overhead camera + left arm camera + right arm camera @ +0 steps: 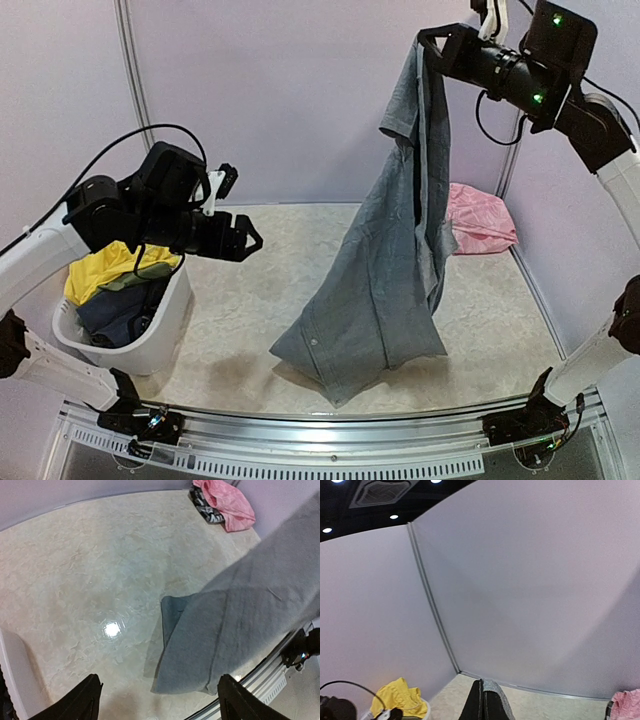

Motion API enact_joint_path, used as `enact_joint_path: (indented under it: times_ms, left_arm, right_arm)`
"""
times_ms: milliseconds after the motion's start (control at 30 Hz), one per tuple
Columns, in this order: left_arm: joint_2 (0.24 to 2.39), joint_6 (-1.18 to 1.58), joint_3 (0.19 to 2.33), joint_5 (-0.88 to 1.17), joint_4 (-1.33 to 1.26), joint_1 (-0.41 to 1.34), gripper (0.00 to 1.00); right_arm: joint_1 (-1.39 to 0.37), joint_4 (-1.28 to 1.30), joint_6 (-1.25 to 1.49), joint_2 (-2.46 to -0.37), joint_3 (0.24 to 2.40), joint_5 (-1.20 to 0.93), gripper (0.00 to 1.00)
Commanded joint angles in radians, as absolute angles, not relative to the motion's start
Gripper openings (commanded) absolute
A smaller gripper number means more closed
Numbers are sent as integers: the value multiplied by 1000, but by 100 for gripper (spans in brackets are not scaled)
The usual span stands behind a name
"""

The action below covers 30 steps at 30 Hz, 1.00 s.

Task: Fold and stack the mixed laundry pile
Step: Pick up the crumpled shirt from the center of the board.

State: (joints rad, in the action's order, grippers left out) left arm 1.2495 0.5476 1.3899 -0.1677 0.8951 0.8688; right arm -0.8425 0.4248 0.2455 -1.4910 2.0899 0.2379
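From your right gripper (430, 42) hangs the matt cloth grey shirt (385, 260), with the shiny pink piece (482, 225) behind it, while under your left gripper (250, 238) the table (100, 555) looks glossy and mottled.

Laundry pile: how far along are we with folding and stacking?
Done: nothing is clearly folded; only a pink piece lies at the far right corner of the table. In hand: the right gripper holds the grey shirt up, its hem touching the table; the left gripper is open and empty. Left: yellow shorts and dark garments sit in the white tub.
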Motion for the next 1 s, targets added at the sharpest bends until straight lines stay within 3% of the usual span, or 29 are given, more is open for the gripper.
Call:
enact_joint_path:
  times_ms: [0,267,500,800,967]
  left_arm:
    - [1230,516,1305,-161,773,957,81]
    - [1487,442,1403,-270,657,1121,81]
    - [1736,373,1515,-225,507,1186,83]
    - [1949,301,1530,-204,606,1190,85]
    - [1998,264,1473,-195,625,1183,81]
  right_arm:
    - [-847,538,227,-1558,2125,467,0]
    - [-849,523,220,-1675,2221,679,0]
    - [-861,484,159,-1788,2268,808,0]
    - [-860,507,137,-1832,2231,811,0]
    - [-859,518,163,-1805,2164,801,0]
